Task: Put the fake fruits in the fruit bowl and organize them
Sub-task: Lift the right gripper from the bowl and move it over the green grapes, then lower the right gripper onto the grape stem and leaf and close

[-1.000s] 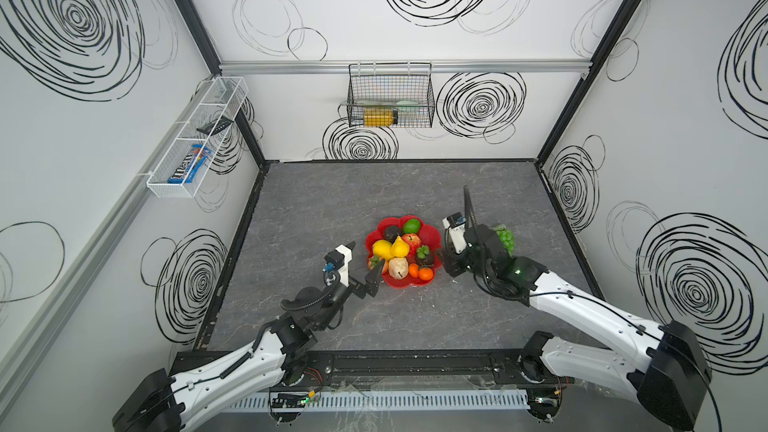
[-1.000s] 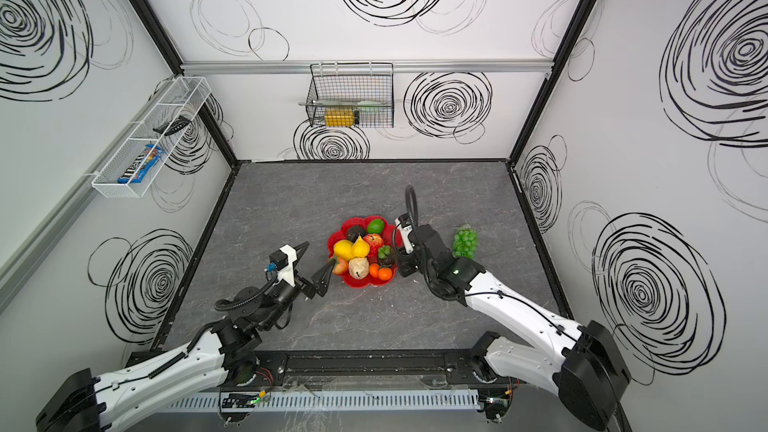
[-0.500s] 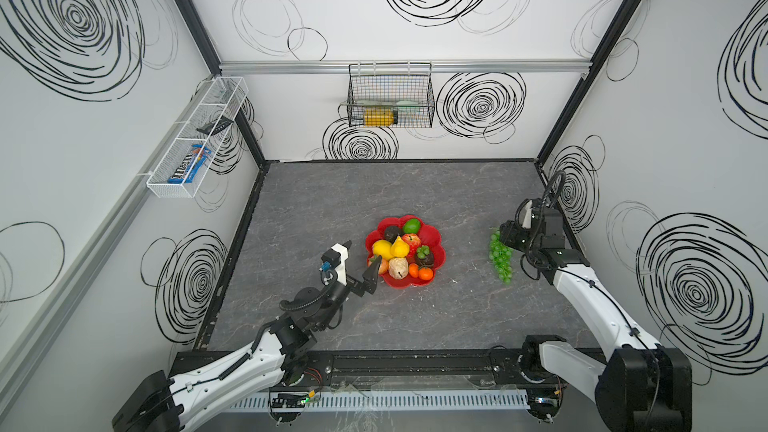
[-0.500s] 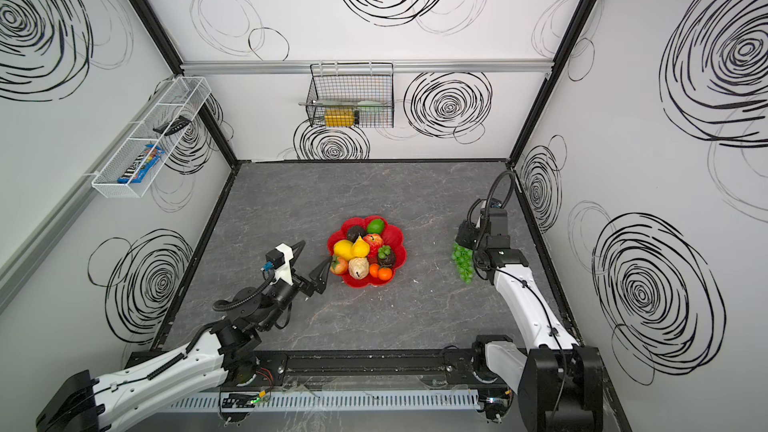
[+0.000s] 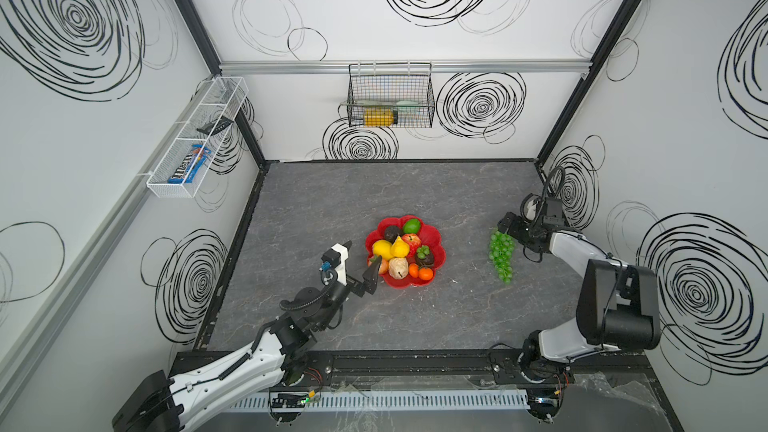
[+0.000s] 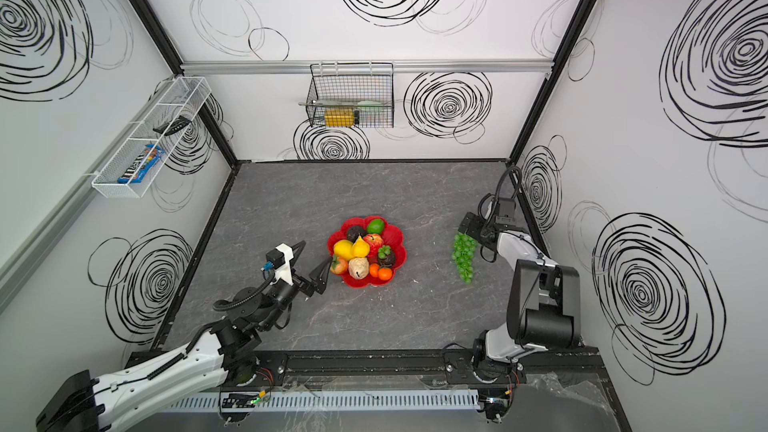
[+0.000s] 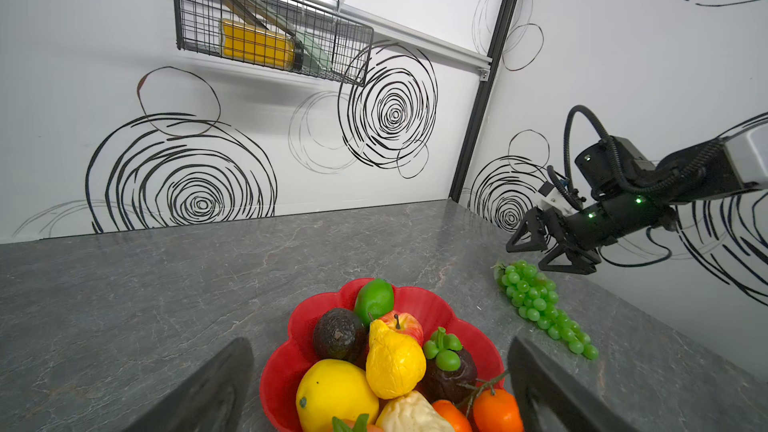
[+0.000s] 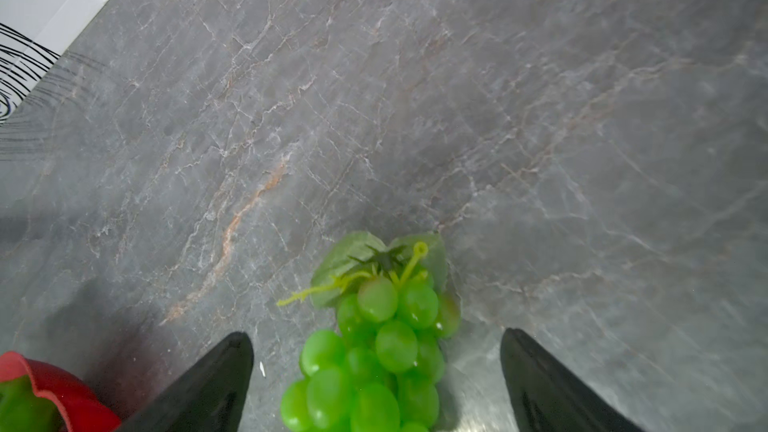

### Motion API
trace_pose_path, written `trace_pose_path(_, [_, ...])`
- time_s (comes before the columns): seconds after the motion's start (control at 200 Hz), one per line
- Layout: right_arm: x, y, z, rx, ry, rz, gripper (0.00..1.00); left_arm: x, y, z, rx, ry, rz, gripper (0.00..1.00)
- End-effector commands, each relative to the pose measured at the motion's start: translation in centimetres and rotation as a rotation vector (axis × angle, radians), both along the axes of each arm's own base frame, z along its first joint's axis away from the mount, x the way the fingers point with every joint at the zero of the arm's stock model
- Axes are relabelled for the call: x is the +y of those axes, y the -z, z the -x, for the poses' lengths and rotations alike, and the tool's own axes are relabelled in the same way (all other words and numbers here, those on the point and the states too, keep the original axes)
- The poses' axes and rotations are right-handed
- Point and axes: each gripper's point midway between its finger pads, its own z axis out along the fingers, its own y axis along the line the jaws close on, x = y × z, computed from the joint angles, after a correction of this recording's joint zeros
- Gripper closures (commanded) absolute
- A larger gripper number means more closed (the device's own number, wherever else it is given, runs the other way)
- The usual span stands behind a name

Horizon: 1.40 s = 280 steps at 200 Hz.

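Note:
The red scalloped fruit bowl (image 5: 438,238) (image 6: 399,238) (image 7: 419,297) sits mid-table, holding a lime (image 5: 411,226), avocado (image 5: 392,233), apple (image 7: 405,320), lemons (image 5: 382,249), mangosteen (image 5: 424,257), beige pear (image 5: 398,268) and tiny oranges (image 5: 424,274). The green grapes (image 5: 500,257) (image 6: 463,255) (image 7: 536,305) (image 8: 365,388) lie stretched on the table right of the bowl. My right gripper (image 5: 509,227) (image 6: 471,227) (image 8: 376,336) hangs open over their stem end, its fingers clear on both sides. My left gripper (image 5: 374,270) (image 6: 326,270) (image 7: 380,342) is open at the bowl's near-left rim, holding nothing.
A black wire basket (image 5: 390,97) with a yellow bottle hangs on the back wall. A long white mesh tray (image 5: 195,139) is fixed to the left wall. The right wall stands close behind my right gripper. The bowl's rim (image 8: 50,380) shows in the right wrist view.
My right arm has swung from beside the bowl to the table's right side and its jaws have spread wide. The grapes now lie loose on the table. The left arm has hardly moved.

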Motion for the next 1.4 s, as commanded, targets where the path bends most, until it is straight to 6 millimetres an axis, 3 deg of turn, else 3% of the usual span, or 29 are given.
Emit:
trace_pose_path(0.0, [0.8,0.6,-0.8,0.012,-0.039,-0.055,0.03,-0.1,-1.6,0.2,-0.033,0.011,0.043,0.01])
trace_pose_path(0.245, [3.5,2.0,-2.1,0.052,-0.137,-0.072,0.0,-0.3,-1.5,0.1,-0.031,0.015,0.04,0.01])
trace_pose_path(0.545, [8.4,2.0,-2.7,0.091,-0.302,0.001,0.09,-0.2,-1.4,0.0,-0.03,0.006,0.034,0.01])
trace_pose_path(0.76, [7.6,-0.6,-2.8,0.098,-0.277,0.236,0.09,-0.2,-1.5,0.1,-0.032,0.011,0.035,0.01])
trace_pose_path(0.871, [8.3,-2.4,-2.3,0.1,-0.28,0.391,0.09,-0.3,-1.5,0.1,-0.032,0.016,0.035,0.01])
trace_pose_path(0.976, [9.7,-3.2,-1.4,0.099,-0.306,0.443,0.14,-0.3,-1.6,0.1,-0.034,0.015,0.038,0.01])
trace_pose_path(1.131, [11.5,-2.2,0.1,0.137,-0.338,0.456,0.25,-0.3,-1.7,0.2,-0.038,0.019,0.041,0.01])
trace_pose_path(1.396, [12.0,-0.4,0.7,0.182,-0.331,0.478,0.39,-0.4,-1.8,0.3,-0.038,0.022,0.04,0.01])
